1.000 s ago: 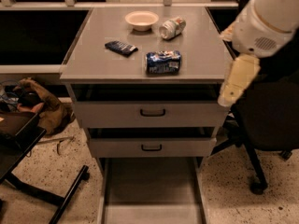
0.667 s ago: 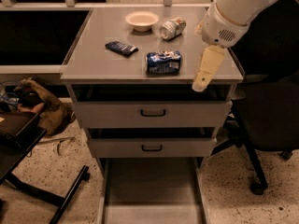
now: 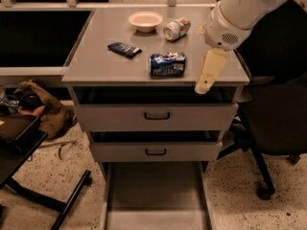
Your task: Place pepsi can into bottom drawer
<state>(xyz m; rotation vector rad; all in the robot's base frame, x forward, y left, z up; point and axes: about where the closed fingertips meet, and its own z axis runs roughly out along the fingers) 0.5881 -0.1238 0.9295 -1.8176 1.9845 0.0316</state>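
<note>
The pepsi can [image 3: 167, 63], blue with white and red markings and dented, lies on its side near the front edge of the grey cabinet top [image 3: 96, 66]. The bottom drawer [image 3: 156, 195] is pulled out below, a shallow grey tray with nothing in it. My gripper [image 3: 203, 86] hangs from the white arm [image 3: 240, 13] at the right front of the cabinet top. It is just right of the can and apart from it, and it holds nothing.
A silver-white can [image 3: 176, 28], a small white bowl [image 3: 145, 20] and a flat dark blue packet [image 3: 124, 49] lie on the top. Two shut drawers with black handles [image 3: 157, 115] are above the open one. A black chair [image 3: 273, 128] stands right, a black stand [image 3: 29, 176] left.
The arm and gripper have swung left from beside the cabinet's right edge to over its right front, closer to the pepsi can. The can and drawers have not moved.
</note>
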